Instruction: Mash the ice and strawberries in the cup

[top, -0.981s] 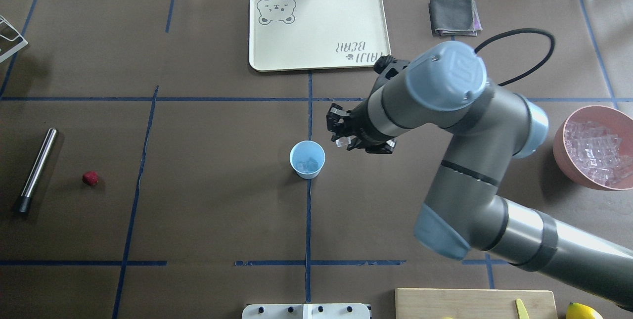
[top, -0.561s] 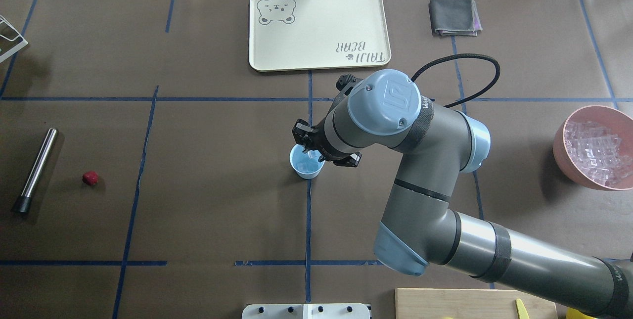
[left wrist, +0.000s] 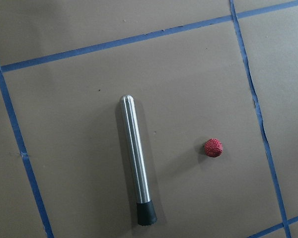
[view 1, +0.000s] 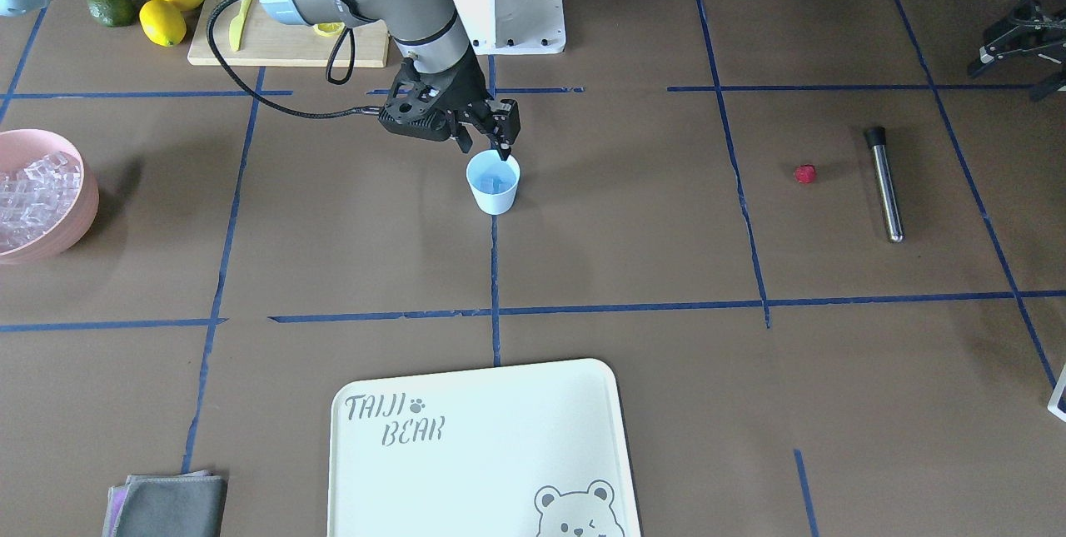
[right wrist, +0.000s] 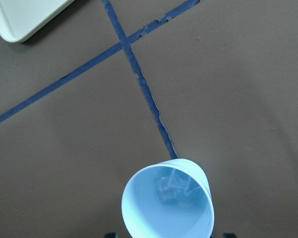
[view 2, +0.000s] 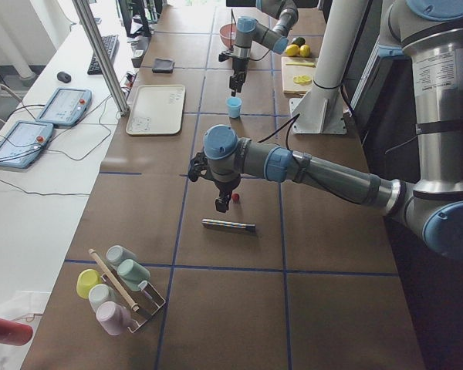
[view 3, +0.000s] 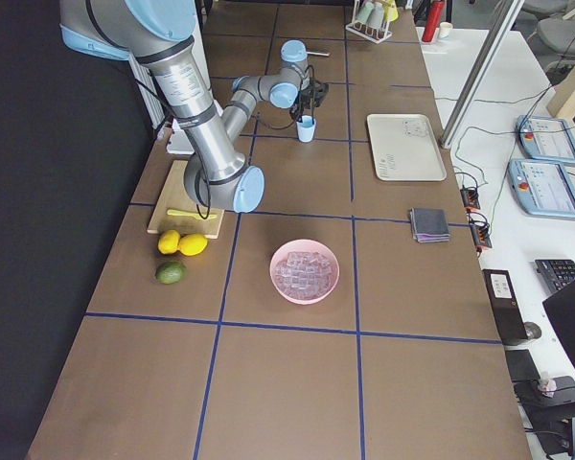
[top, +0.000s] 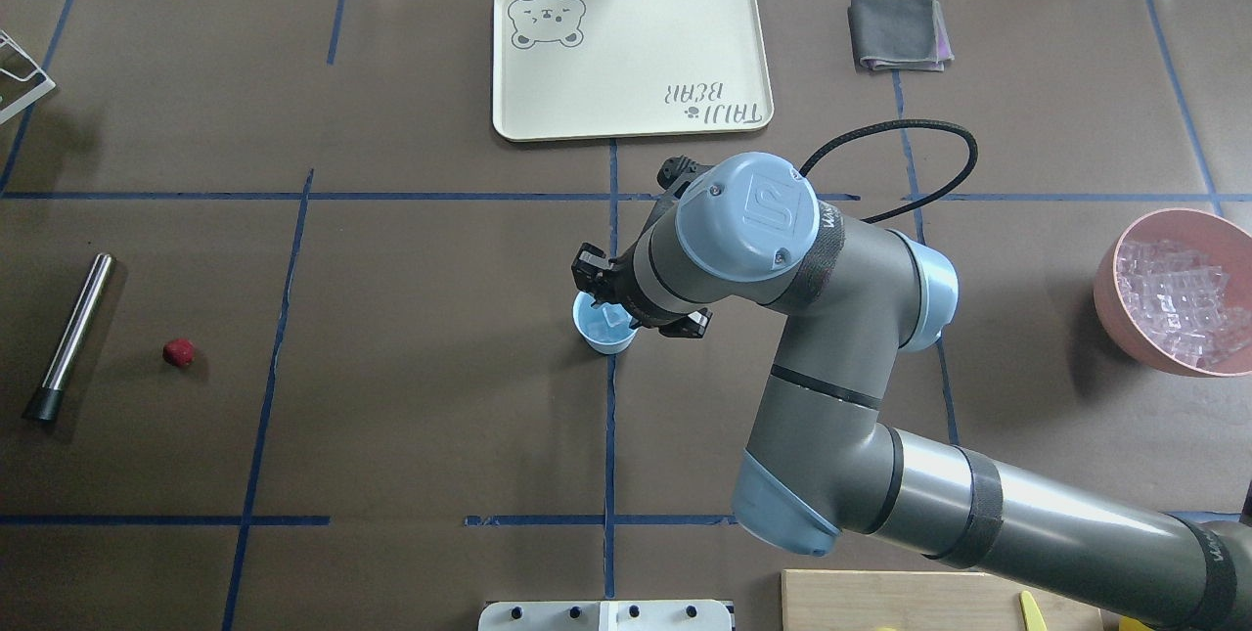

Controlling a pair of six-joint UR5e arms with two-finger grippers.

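Observation:
The pale blue cup (top: pixel 599 336) stands at the table's middle and holds a few clear ice cubes (right wrist: pixel 173 188). My right gripper (top: pixel 614 304) hovers just above the cup's mouth, fingers apart and empty; it also shows in the front view (view 1: pixel 485 150). More ice (top: pixel 1179 298) fills the pink bowl (top: pixel 1110 291) at the right. The red strawberry (top: pixel 178 352) lies on the table at the far left, also in the left wrist view (left wrist: pixel 213 148). My left gripper (view 1: pixel 1012 62) shows at the front view's top right edge, black fingers spread, above the table's left part.
A steel muddler (top: pixel 73 328) lies left of the strawberry. A cream bear tray (top: pixel 626 54) and a folded grey cloth (top: pixel 898 32) sit at the far side. A cutting board (view 1: pixel 283 42), lemons (view 1: pixel 171 8) and an avocado (view 1: pixel 111 4) are near the robot's base.
My right gripper moved left with an ice cube from beside the cup to over its mouth. The cube is no longer between the fingers. The strawberry and muddler have not moved.

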